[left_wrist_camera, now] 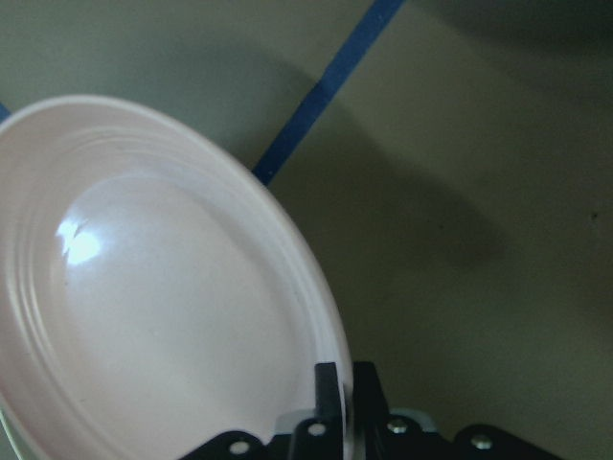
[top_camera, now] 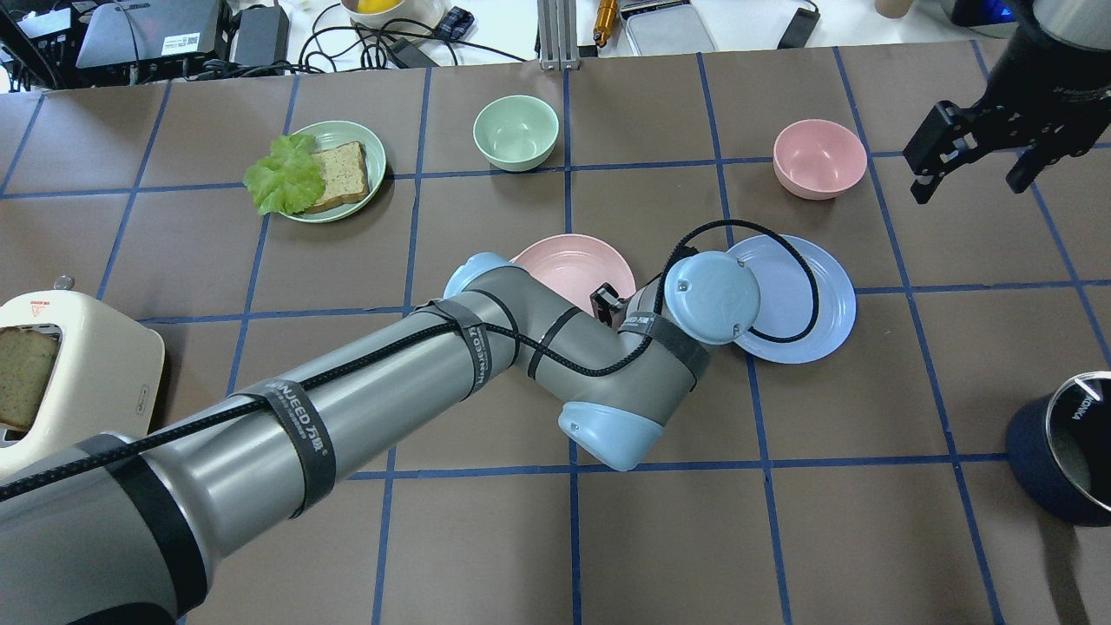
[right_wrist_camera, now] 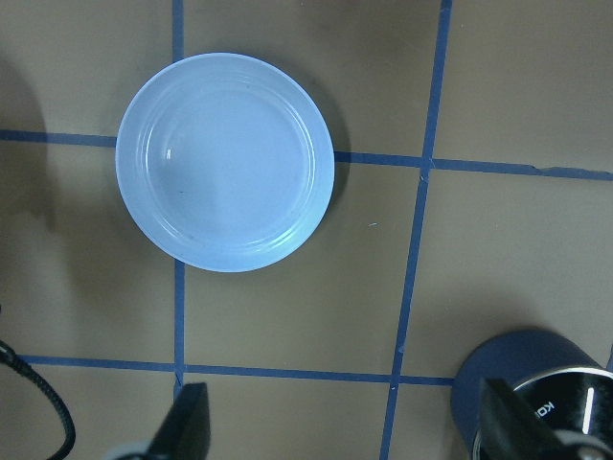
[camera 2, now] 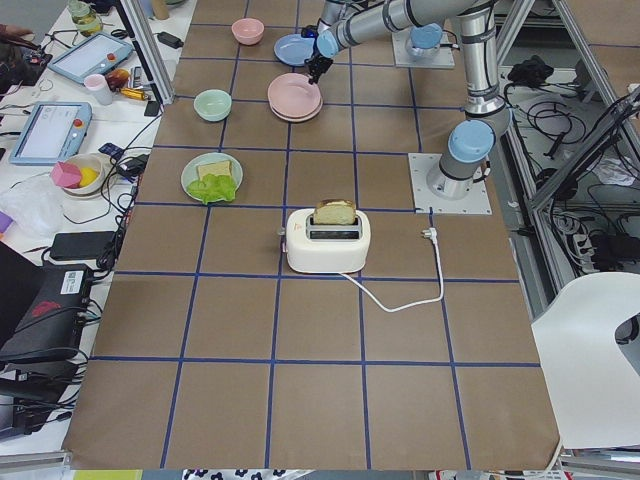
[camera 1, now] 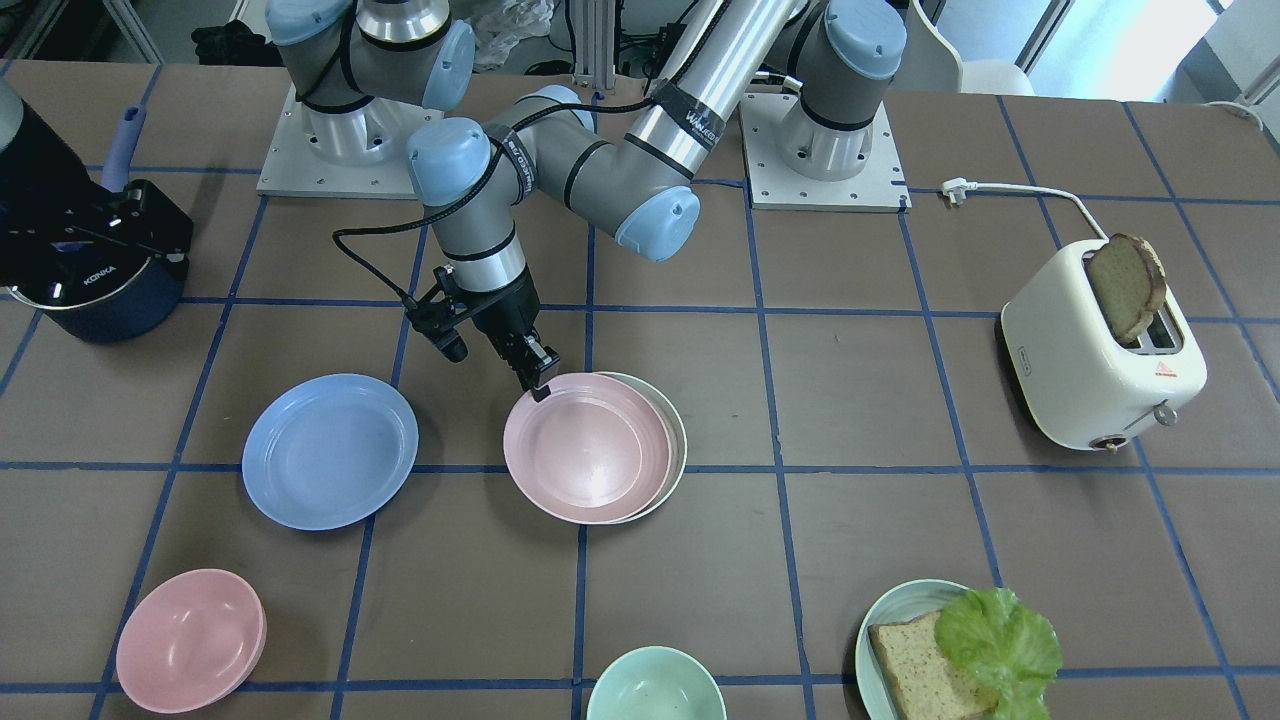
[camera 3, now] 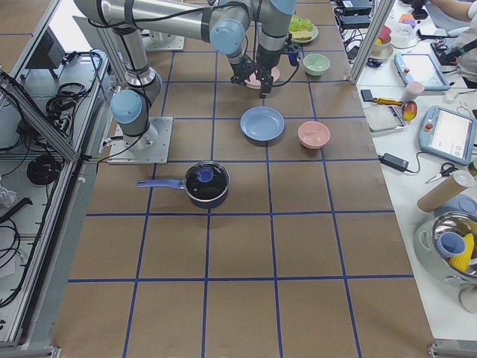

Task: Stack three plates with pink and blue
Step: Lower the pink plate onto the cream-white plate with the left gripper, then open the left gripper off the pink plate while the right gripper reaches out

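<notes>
The pale pink plate (camera 1: 585,447) lies on top of the cream-white plate (camera 1: 672,440), shifted a little off centre so that only a crescent of the cream rim shows. My left gripper (camera 1: 540,385) is shut on the pink plate's rim on the robot's side; the left wrist view shows the rim (left_wrist_camera: 163,297) pinched between the fingers (left_wrist_camera: 326,393). The light blue plate (camera 1: 330,450) lies flat on the table beside the stack, alone. My right gripper (top_camera: 970,182) is open and empty, high above the blue plate (right_wrist_camera: 225,161).
A pink bowl (camera 1: 190,640) and a green bowl (camera 1: 655,690) stand near the far edge. A teal plate (camera 1: 885,630) holds bread and lettuce. A toaster (camera 1: 1100,360) with a slice stands on the left arm's side. A dark lidded pot (camera 1: 80,260) stands on the right arm's side.
</notes>
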